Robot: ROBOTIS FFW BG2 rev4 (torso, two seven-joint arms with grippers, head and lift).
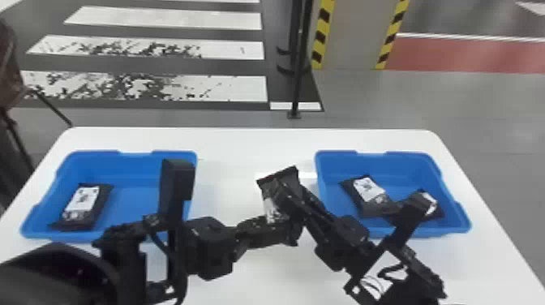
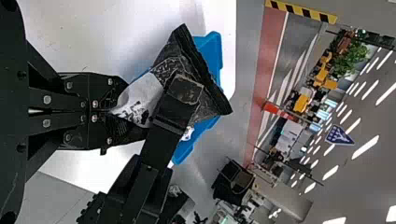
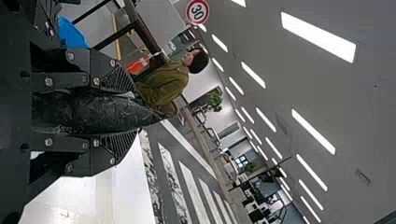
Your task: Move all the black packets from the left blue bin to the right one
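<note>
- Head view: left claw [image 1: 295, 232] and right claw [image 1: 280, 190] seemingly both pinch one black packet [image 1: 271, 210]
- Settle the right grip before freeing left, no tugging

One black packet [image 1: 83, 205] in left blue bin [image 1: 134, 168], two [image 1: 368, 190] in right bin [image 1: 336, 167], gripped packet [image 1: 271, 209] between.

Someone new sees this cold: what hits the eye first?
The black packet over the middle of the table, where the left end effector and right end effector meet. Then the blue bins either side: left bin with a labelled packet, right bin with more.
</note>
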